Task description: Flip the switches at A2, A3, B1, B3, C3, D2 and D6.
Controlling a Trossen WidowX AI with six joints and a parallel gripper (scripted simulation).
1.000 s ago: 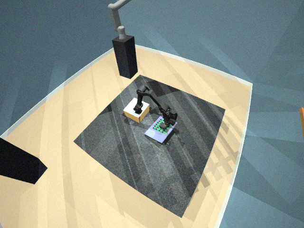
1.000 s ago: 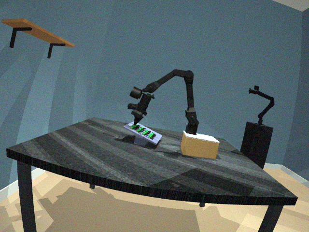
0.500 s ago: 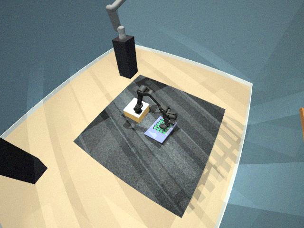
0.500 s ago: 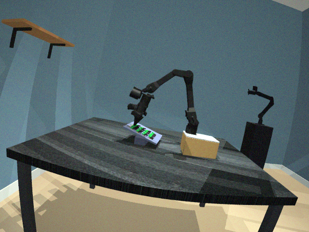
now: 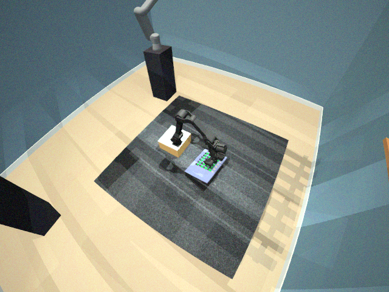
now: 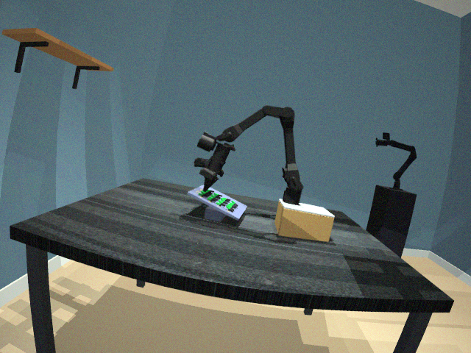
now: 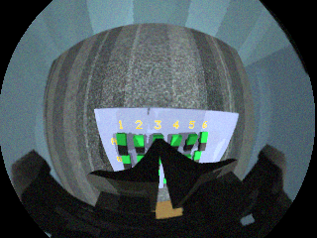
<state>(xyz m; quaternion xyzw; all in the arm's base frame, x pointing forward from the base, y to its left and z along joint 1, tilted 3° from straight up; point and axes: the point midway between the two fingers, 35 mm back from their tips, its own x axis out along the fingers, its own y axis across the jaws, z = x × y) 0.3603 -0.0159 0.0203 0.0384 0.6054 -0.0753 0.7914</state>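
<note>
- The gripper [image 6: 207, 186] is closed, its fingers pressed together into 1 point, with nothing between them.
- In the exterior view that point comes down on the far, raised edge of the panel [image 6: 217, 200]; whether it actually touches a switch is too small to tell.
- In the wrist view the closed fingertips sit at the first row of switches, under the printed column number 3, hiding whatever switch lies there.
- The panel is a pale lavender board tilted up on a stand, standing on the dark table [image 6: 151, 243] just in front of the arm's base.
- Its switches [image 5: 205, 162] show as green and black rockers; the yellow numbers 1 to 6 run along the far edge in the wrist view.
- The arm [image 6: 266, 114] rises from a tan box with a white top [image 6: 304, 222] and bends down over the panel.
</note>
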